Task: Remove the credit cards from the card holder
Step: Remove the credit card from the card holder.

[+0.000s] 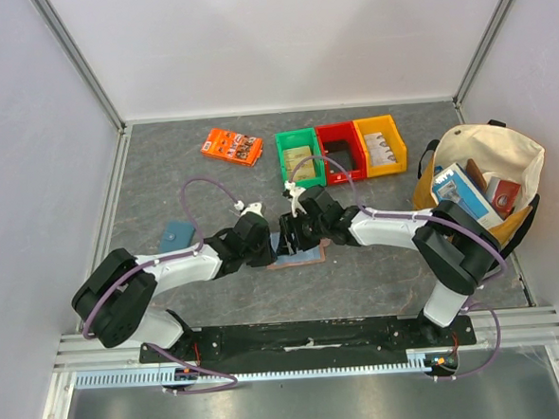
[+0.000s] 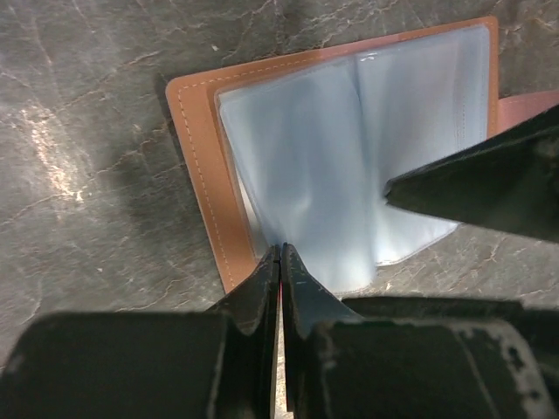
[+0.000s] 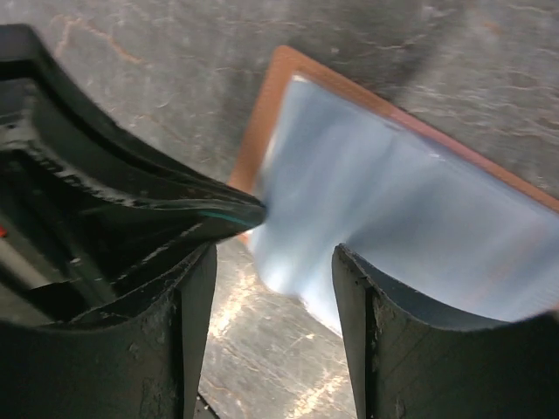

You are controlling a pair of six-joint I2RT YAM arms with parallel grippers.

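The tan leather card holder (image 1: pixel 301 254) lies open on the table between the two arms. Its clear blue-tinted sleeves (image 2: pixel 349 157) fan upward, and the tan cover (image 2: pixel 196 148) lies flat. My left gripper (image 2: pixel 279 250) is shut at the near edge of the sleeves. A thin red edge shows between its jaws, seemingly a card held edge-on. My right gripper (image 3: pixel 272 266) is open and empty, hovering just over the sleeves (image 3: pixel 393 218), and one of its fingers (image 2: pixel 489 188) shows in the left wrist view. In the top view the left gripper (image 1: pixel 268 245) and the right gripper (image 1: pixel 294 230) nearly touch.
A flat teal pouch (image 1: pixel 177 236) lies just behind the left forearm. An orange pack (image 1: pixel 231 147) and green (image 1: pixel 299 157), red (image 1: pixel 340 152) and yellow (image 1: pixel 380 145) bins stand at the back. A cream tote bag (image 1: pixel 482 183) with boxes stands at the right.
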